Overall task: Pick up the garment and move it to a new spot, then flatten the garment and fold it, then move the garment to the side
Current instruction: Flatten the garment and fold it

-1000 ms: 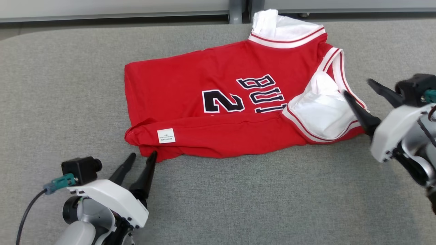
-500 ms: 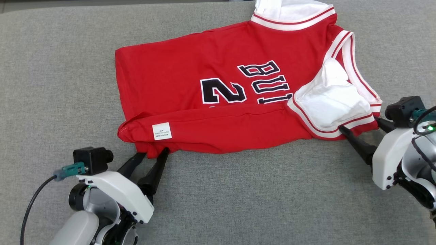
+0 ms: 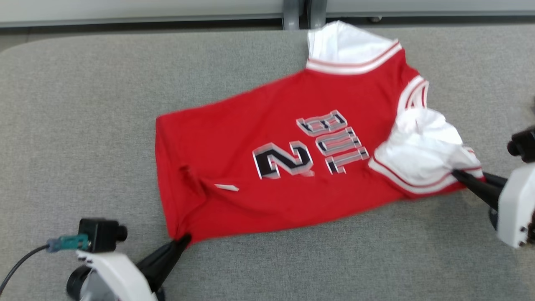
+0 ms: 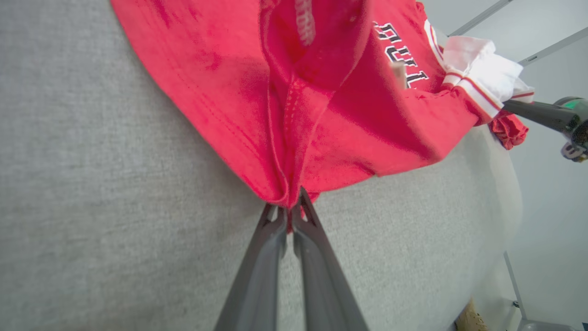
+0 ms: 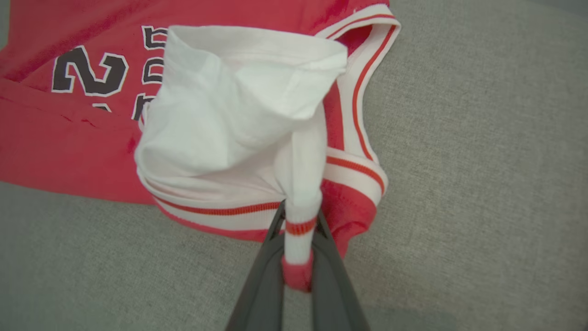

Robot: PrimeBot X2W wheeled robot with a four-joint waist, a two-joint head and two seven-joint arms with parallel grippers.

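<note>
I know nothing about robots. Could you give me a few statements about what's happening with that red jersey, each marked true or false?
1. The left gripper is shut on a hem corner of the jersey. True.
2. The right gripper is open, clear of the cloth. False: it pinches the striped trim by the armhole.
3. The jersey shows a dark number 2. True.
4. The jersey lies on bare wood. False: it lies on a grey fabric-covered table.
</note>
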